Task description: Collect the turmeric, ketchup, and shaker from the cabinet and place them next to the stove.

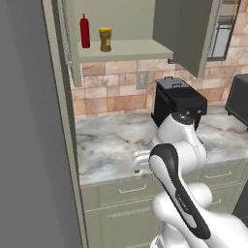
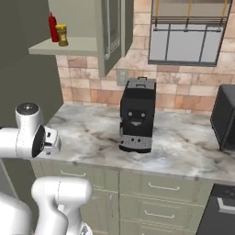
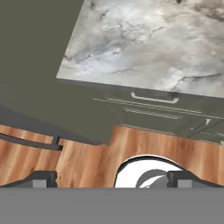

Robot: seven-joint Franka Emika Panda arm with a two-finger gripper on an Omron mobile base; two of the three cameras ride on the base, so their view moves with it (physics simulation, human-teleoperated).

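Observation:
The cabinet (image 1: 181,34) stands open, and on its shelf (image 1: 126,48) are two things. The red ketchup (image 1: 85,31) (image 2: 53,27) stands on the left, with the yellow-lidded turmeric (image 1: 105,39) (image 2: 62,35) just to its right. The shaker and the stove are out of view. My gripper (image 3: 113,179) hangs low in front of the counter edge, well below the shelf. It points down at the drawers and the wood floor. Its fingertips (image 3: 41,179) are wide apart, open, with nothing between them. The hand (image 1: 139,162) (image 2: 50,140) sits above counter height.
A black coffee machine (image 1: 177,99) (image 2: 137,114) stands on the marble counter (image 1: 111,140) under the open cabinet door. At the right stands another black appliance (image 2: 225,117). A tall dark panel (image 1: 29,145) walls off the left. Drawers (image 3: 153,98) run below the counter.

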